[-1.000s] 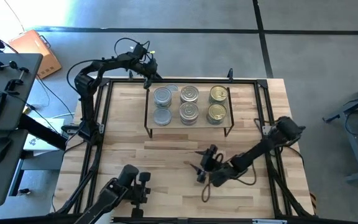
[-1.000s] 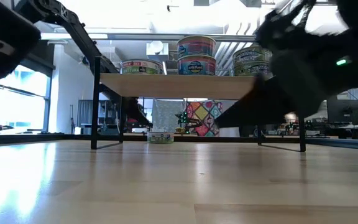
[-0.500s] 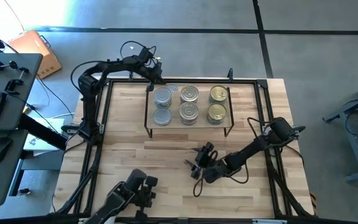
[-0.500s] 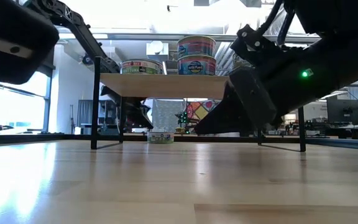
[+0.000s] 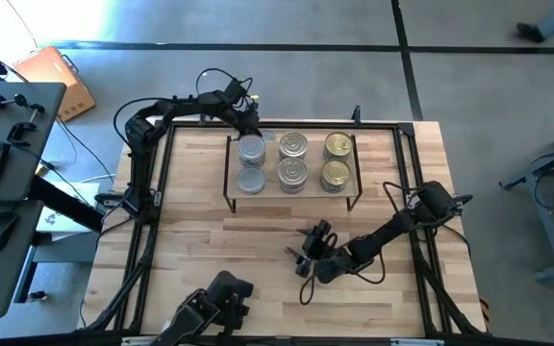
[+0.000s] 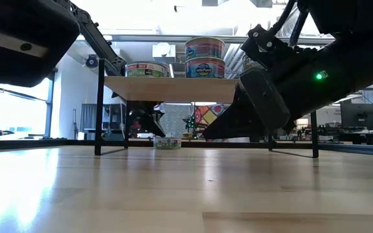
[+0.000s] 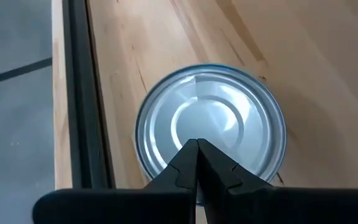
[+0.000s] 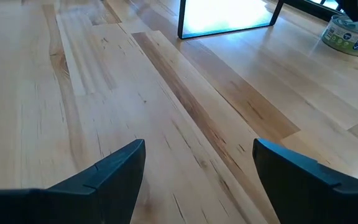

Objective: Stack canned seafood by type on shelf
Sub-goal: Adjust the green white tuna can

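**Last tin waits behind the shelf**

The shelf [image 5: 291, 163] stands at the far middle of the table [image 5: 258, 250], carrying tins grouped by kind: plain silver tops [image 5: 251, 149] on the left, pull-ring tops [image 5: 293, 146] in the middle, gold tops [image 5: 336, 146] on the right. That sorting looks nearly done. One silver-topped tin [image 7: 210, 127] sits on the tabletop just behind the shelf's far left corner, apart from the stacks (probably the next to go up).

The left gripper [image 5: 248, 123] hangs directly over that tin, its fingers pressed together and holding nothing; they would need to spread before any grasp. The right gripper [image 5: 308, 252] rests low over bare wood near the table's middle, jaws spread wide and empty, seemingly parked out of the way.

Compared with a second ago, the left arm has reached farther right toward the loose tin, and the right gripper has settled slightly leftward.
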{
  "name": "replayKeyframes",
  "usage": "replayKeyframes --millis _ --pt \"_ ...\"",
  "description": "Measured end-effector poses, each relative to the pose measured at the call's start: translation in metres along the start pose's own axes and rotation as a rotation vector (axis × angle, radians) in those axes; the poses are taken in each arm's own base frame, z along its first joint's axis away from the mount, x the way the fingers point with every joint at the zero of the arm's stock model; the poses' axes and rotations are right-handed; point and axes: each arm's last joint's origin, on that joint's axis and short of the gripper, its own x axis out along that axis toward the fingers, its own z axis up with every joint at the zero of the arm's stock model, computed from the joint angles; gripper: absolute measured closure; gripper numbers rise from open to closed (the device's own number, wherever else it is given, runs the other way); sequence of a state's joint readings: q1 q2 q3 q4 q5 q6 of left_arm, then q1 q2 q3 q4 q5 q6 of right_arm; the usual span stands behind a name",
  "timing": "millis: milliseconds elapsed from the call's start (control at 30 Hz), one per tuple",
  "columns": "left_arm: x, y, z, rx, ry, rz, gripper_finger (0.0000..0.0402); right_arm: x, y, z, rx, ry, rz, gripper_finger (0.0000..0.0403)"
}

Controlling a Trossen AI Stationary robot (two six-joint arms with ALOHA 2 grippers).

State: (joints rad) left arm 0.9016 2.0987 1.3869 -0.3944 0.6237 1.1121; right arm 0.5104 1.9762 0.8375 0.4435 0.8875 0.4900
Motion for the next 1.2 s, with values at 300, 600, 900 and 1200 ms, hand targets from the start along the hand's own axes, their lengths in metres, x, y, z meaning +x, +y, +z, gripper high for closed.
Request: replayKeyframes --millis 300,600,900,1200 --pt "0.001 -0.008 0.0 -0.026 0.04 -0.064 0.0401 0.0 0.0 0.0 -0.002 0.0 0.0 0.0112" --pt "0.001 -0.015 0.0 -0.061 0.058 -0.123 0.0401 0.0 0.0 0.0 -0.02 0.0 0.001 0.0112" --pt "-0.004 -0.01 -0.001 -0.122 0.07 -0.103 0.0401 0.0 0.0 -0.001 -0.026 0.005 -0.001 0.0112" --pt "-0.009 -0.006 -0.007 -0.168 0.03 -0.107 0.0401 0.0 0.0 -0.001 -0.027 0.005 -0.002 0.0112"
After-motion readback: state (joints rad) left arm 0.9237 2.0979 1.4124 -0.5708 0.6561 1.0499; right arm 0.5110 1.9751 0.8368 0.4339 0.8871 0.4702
